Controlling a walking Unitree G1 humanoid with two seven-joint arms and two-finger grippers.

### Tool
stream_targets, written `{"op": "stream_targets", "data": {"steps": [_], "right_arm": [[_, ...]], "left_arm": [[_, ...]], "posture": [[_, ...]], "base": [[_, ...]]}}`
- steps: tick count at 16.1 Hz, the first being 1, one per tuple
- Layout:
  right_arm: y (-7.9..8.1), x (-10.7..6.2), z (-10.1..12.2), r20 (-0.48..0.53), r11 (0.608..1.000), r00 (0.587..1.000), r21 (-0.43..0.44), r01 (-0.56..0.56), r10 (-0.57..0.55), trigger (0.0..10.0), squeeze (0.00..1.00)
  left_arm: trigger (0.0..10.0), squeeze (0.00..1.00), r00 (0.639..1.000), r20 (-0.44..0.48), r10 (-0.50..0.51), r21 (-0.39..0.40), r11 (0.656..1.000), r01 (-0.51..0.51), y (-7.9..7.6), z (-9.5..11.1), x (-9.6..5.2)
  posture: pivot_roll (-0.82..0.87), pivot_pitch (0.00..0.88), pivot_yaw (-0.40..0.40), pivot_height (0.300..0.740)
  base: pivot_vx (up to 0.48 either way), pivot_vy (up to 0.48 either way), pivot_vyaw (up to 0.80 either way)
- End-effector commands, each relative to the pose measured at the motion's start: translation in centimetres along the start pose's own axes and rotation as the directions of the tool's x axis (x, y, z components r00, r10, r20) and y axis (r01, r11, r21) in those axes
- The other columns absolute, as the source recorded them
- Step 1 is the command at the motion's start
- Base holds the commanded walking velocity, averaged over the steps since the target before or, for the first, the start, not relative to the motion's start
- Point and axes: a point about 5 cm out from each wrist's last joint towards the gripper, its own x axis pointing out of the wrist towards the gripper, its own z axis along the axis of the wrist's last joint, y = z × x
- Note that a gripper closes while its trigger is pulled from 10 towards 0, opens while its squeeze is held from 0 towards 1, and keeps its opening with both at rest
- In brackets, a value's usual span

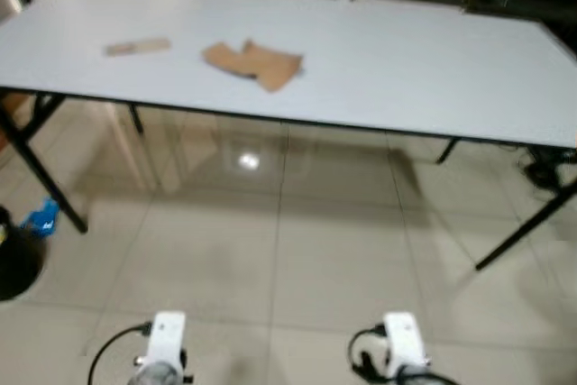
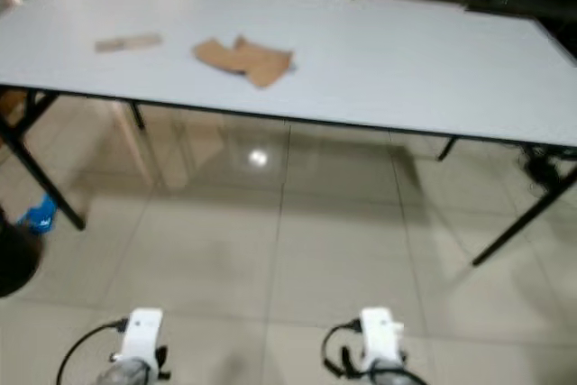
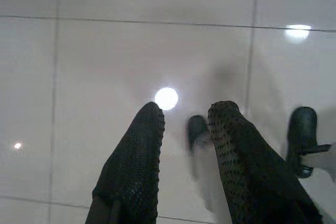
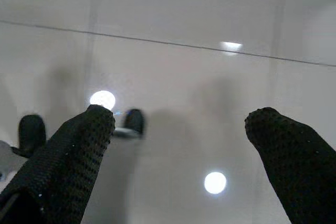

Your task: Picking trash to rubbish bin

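On the table [image 1: 406,60], upper left of the frame, lie crumpled brown paper [image 1: 254,63] and a small strip [image 1: 137,46]. Left gripper [image 3: 184,116] and right gripper [image 4: 178,119] are both released, empty above the floor.

Brown crumpled paper [image 1: 254,63] & tan strip [image 1: 137,46] lying apart on white table [image 1: 406,60], far left; black bin [image 1: 13,263] near left on floor.

Left arm [image 1: 165,342]: white block-shaped housing at the wrist over a silver-grey round part; a black cable loops off its outer side.
Right arm [image 1: 401,342]: matching white housing, black cable coiled against its inner side.
Left gripper [image 3: 184,116]: two long black fingers with a dotted, mesh-like texture and rounded tips.
Right gripper [image 4: 178,124]: the same black dimpled fingers, blunt-tipped.
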Motion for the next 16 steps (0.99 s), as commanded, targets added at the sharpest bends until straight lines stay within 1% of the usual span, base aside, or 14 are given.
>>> {"op": "stream_targets", "data": {"steps": [1, 2, 4, 5, 6, 7, 8, 9, 10, 11, 13, 14, 15, 16], "right_arm": [[0.7, 0.1, -0.1, -0.005, 1.0, 1.0, 0.002, -0.02, 0.02, 10.0, 0.0], [0.7, 0.1, 0.2, 0.009, 1.0, 1.0, -0.007, -0.02, 0.02, 10.0, 0.0], [0.4, 0.2, 2.9, 0.119, 1.0, 0.993, -0.018, 0.006, -0.004, 10.0, 0.0], [0.2, 0.2, 5.5, 0.215, 1.0, 0.976, -0.007, 0.014, -0.012, 10.0, 0.0], [0.0, 0.1, 6.5, 0.255, 1.0, 0.967, -0.004, 0.022, -0.02, 10.0, 0.0], [-0.5, -0.2, 9.8, 0.354, 0.998, 0.934, 0.007, 0.056, -0.055, 10.0, 0.0], [-0.6, -0.8, 12.6, 0.446, 0.998, 0.893, 0.009, 0.066, -0.063, 10.0, 0.0], [-0.7, -1.4, 15.0, 0.522, 0.997, 0.851, 0.011, 0.072, -0.067, 10.0, 0.0], [-0.4, -3.1, 19.2, 0.66, 0.998, 0.749, 0.021, 0.06, -0.058, 10.0, 0.0], [-0.3, -4.0, 20.7, 0.706, 0.998, 0.706, 0.022, 0.057, -0.056, 10.0, 0.0], [0.2, -8.4, 26.4, 0.855, 0.996, 0.511, 0.074, 0.049, -0.089, 10.0, 0.0], [0.5, -9.4, 27.3, 0.879, 0.996, 0.47, 0.076, 0.039, -0.085, 10.0, 0.0], [1.3, -11.2, 28.6, 0.916, 0.998, 0.397, 0.062, 0.013, -0.062, 10.0, 0.0], [2.1, -12.0, 29.1, 0.933, 0.999, 0.358, 0.035, 0.029, -0.043, 10.0, 0.0]], "left_arm": [[10.0, 0.0, 0.999, 0.012, 0.035, 0.024, 0.999, -0.035, 1.3, 0.0, 0.0], [10.0, 0.0, 0.998, 0.033, 0.044, 0.036, 0.998, -0.045, 1.5, 0.6, 0.0], [10.0, 0.0, 0.981, 0.175, 0.082, 0.135, 0.985, -0.106, 2.4, 4.0, 0.1], [10.0, 0.0, 0.956, 0.277, 0.1, 0.151, 0.978, -0.146, 2.8, 6.7, -0.1], [10.0, 0.0, 0.942, 0.32, 0.104, 0.15, 0.976, -0.158, 2.9, 7.8, -0.3], [10.0, 0.23, 0.894, 0.436, 0.102, 0.142, 0.973, -0.181, 2.8, 11.1, -0.9], [10.0, 1.0, 0.855, 0.514, 0.076, 0.134, 0.977, -0.168, 2.4, 13.4, -1.5], [10.0, 1.0, 0.817, 0.573, 0.059, 0.14, 0.976, -0.168, 2.0, 15.1, -2.1], [10.0, 1.0, 0.748, 0.662, 0.054, 0.115, 0.978, -0.172, 1.5, 18.0, -3.4], [10.0, 1.0, 0.711, 0.702, 0.045, 0.118, 0.977, -0.179, 1.2, 19.3, -4.1], [10.0, 1.0, 0.493, 0.87, 0.006, 0.097, 0.978, -0.183, -0.3, 24.8, -8.9], [10.0, 1.0, 0.451, 0.892, 0.004, 0.081, 0.982, -0.169, -0.5, 25.8, -10.0], [10.0, 1.0, 0.375, 0.927, -0.01, 0.067, 0.988, -0.14, -1.4, 27.4, -12.1], [10.0, 1.0, 0.332, 0.942, -0.044, 0.095, 0.985, -0.141, -2.4, 28.0, -13.2]], "posture": [[-0.02, 0.06, -0.077, 0.74], [-0.02, 0.056, -0.077, 0.74], [-0.02, 0.048, -0.077, 0.74], [-0.03, 0.039, -0.076, 0.74], [-0.03, 0.039, -0.076, 0.74], [-0.02, 0.029, -0.077, 0.74], [-0.02, 0.023, -0.078, 0.74], [-0.02, 0.018, -0.078, 0.74], [-0.02, 0.013, -0.079, 0.74], [-0.02, 0.01, -0.078, 0.74], [-0.02, 0.0, -0.08, 0.74], [-0.02, 0.0, -0.08, 0.74], [-0.02, 0.0, -0.079, 0.74], [-0.02, 0.0, -0.079, 0.74]], "base": [[0.0, 0.0, 0.0], [0.0, 0.0, 0.0], [0.0, 0.0, 0.0], [0.0, 0.0, 0.0], [0.0, 0.0, 0.0], [0.0, 0.0, 0.0], [0.0, 0.0, 0.0], [0.0, 0.0, 0.0], [0.0, 0.0, 0.0], [0.0, 0.0, 0.0], [0.0, 0.0, 0.0], [0.0, 0.0, 0.0], [0.0, 0.0, 0.0], [0.0, 0.0, 0.0]]}}
